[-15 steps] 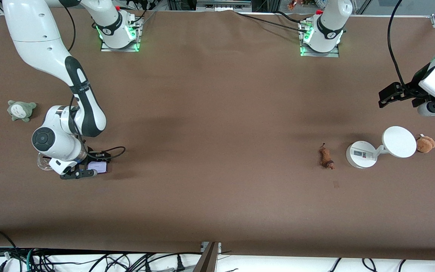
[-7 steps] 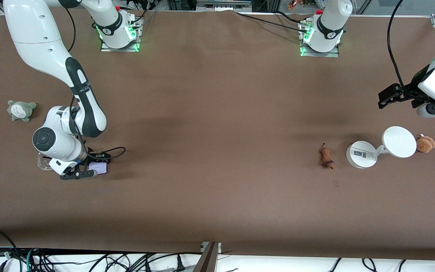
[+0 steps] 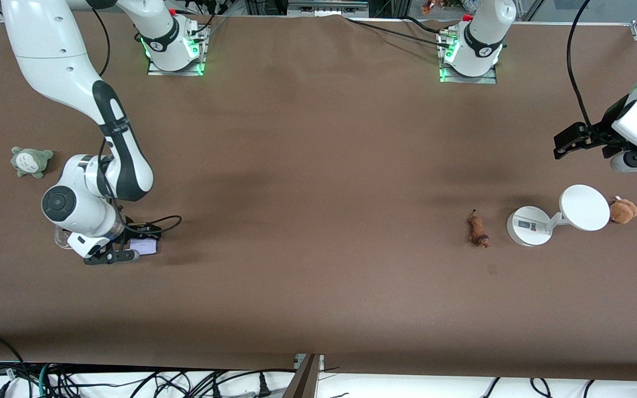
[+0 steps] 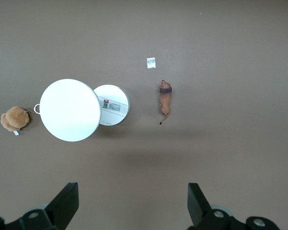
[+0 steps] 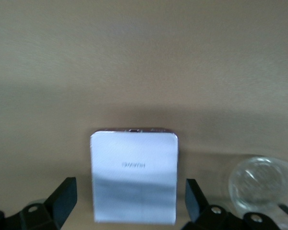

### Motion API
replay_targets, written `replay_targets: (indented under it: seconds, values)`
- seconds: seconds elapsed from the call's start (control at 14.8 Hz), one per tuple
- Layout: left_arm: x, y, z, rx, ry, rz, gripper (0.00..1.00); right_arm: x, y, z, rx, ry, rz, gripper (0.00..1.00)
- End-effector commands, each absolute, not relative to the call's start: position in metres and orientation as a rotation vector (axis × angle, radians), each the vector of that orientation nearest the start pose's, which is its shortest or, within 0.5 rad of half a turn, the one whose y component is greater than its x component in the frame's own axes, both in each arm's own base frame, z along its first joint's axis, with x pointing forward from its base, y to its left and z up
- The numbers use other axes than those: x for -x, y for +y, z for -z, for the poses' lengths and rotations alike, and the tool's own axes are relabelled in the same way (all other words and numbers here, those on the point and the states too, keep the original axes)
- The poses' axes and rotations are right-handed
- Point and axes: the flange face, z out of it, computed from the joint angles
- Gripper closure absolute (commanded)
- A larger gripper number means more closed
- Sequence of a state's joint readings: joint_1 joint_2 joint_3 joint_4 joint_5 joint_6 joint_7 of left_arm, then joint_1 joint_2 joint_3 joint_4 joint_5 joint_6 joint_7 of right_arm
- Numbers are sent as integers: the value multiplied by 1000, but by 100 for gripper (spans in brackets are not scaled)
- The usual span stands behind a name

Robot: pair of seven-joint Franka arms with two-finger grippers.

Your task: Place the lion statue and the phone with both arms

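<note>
— Shifted a little toward its own end of the table, the right gripper (image 3: 130, 241) sits low around the phone (image 3: 144, 246), jaws spread, not pinching.

— And the phone?

— Pale lavender-white, dark-edged, flat on the brown table (image 3: 318, 182).

— The left gripper (image 3: 564, 142)?

— Waiting over bare table, jaws spread. The lion statue (image 3: 477, 230), slim and brown with a darker end, lies beside the white stand (image 3: 530, 225).
</note>
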State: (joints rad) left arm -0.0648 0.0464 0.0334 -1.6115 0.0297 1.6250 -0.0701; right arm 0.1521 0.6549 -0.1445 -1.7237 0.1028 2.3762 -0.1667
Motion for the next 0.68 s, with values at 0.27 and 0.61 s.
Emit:
replay_targets:
  seconds: [0.27, 0.61]
  values:
    - [-572, -15, -587, 3103, -53, -35, 0, -657, 20, -374, 3066, -219, -128, 0]
    - [-572, -16, -587, 3105, -51, -35, 0, -607, 9, -473, 3012, -216, -346, 0]
